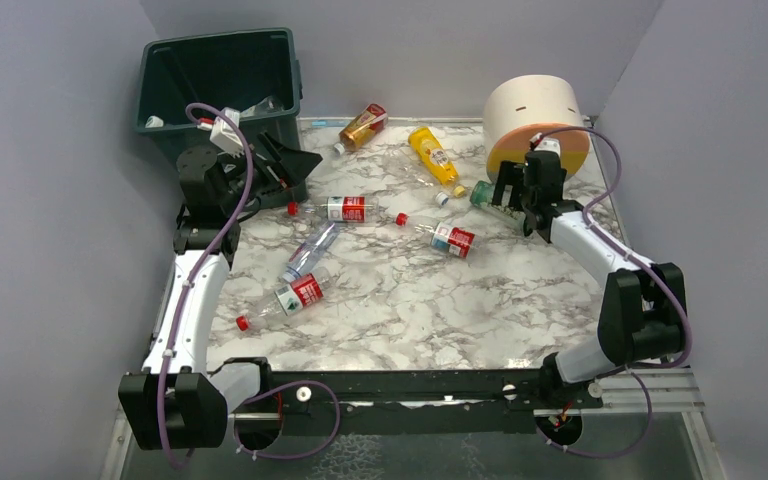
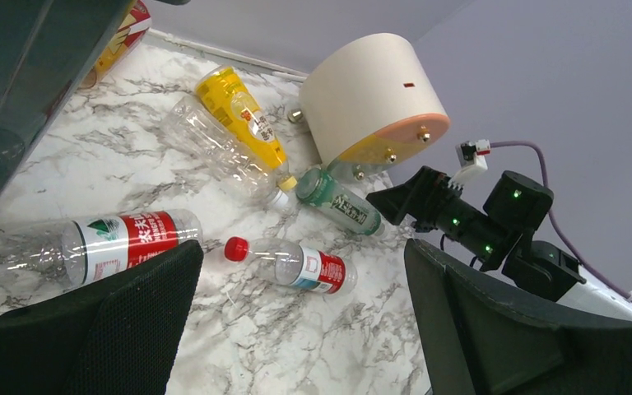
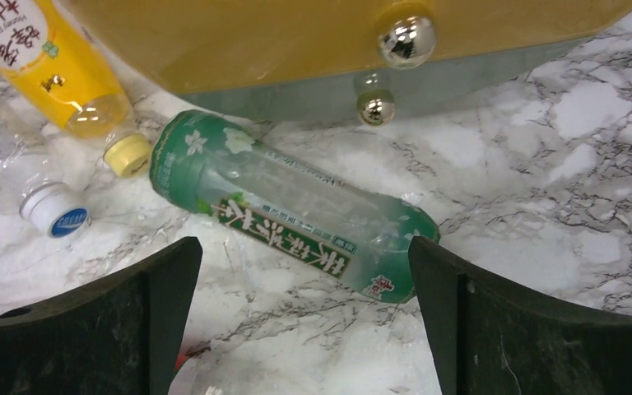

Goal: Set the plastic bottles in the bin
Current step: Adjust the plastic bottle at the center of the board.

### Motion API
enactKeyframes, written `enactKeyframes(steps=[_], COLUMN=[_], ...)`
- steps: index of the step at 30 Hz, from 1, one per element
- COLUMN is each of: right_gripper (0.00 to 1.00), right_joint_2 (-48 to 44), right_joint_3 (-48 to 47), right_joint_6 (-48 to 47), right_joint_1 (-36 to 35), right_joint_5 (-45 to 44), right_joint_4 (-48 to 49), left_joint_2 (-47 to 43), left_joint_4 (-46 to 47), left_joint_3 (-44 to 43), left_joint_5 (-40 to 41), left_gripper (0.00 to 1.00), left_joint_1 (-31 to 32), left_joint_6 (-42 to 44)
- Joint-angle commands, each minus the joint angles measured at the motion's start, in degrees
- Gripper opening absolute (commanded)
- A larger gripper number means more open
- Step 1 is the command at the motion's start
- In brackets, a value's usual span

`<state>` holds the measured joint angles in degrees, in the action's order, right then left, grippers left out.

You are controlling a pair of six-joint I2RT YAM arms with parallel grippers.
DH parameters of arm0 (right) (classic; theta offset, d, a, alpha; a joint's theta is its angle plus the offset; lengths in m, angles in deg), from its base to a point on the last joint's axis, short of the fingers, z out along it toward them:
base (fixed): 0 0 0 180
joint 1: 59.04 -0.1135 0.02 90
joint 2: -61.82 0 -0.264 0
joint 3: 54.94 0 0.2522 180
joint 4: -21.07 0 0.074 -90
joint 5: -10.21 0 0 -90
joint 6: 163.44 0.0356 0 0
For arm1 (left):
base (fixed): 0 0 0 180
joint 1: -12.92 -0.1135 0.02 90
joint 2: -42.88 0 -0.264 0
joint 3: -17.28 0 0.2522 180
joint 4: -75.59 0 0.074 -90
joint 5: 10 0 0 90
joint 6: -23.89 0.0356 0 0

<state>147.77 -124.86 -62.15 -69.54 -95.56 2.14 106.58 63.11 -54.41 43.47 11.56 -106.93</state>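
Nearest the overhead camera, the arm bases [image 1: 175, 405] are seen bolted along the near edge of the desk [image 1: 440, 320].

The right end effector [image 3: 303, 247] is spread wide and nothing is gripped. It is held low over the green bottle [image 3: 296, 216], whose body is framed between the two fingers [image 3: 90, 329] without visible contact. That bottle is laid on its side near the far right corner of the desk, just in front of the cream cylinder [image 1: 535, 120]. Its long axis is slanted from far left to near right; which end bears the cap cannot be told.

The left end effector [image 2: 303, 263] is likewise opened wide and empty. It is held beside the front right corner of the bin [image 1: 220, 75], which is stood upright in the far left corner.

A yellow bottle [image 1: 433, 155] is laid near the far edge, its cap pointed near right toward the green one. An amber bottle [image 1: 365, 125] is laid at the far edge, slanted.

A red-capped bottle [image 1: 345, 209] is laid mid-desk, roughly parallel to the far edge, cap pointed left. A second red-capped bottle [image 1: 445, 238] is laid beside it, also cap-left. A blue-labelled bottle [image 1: 310, 252] and a third red-capped bottle [image 1: 295, 295] are laid slantwise nearer the left edge, the latter's cap pointed toward the near left corner.
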Motion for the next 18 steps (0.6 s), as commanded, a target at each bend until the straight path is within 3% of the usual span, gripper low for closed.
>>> enactKeyframes(steps=[1, 18], right_gripper=[0.99, 0.99], right_joint_2=[1.41, 3.38], right_joint_3=[1.17, 8.06], right_joint_6=[-0.67, 1.28], right_joint_1=[1.78, 5.78], right_joint_5=[1.93, 9.58], right_joint_4=[4.72, 12.47], left_joint_2=[-2.00, -2.69], left_joint_4=[2.27, 2.21], left_joint_3=[1.62, 1.12], left_joint_5=[-1.79, -1.85], left_gripper=[0.99, 0.99], left_joint_1=[0.18, 0.22], left_joint_6=[1.13, 0.92])
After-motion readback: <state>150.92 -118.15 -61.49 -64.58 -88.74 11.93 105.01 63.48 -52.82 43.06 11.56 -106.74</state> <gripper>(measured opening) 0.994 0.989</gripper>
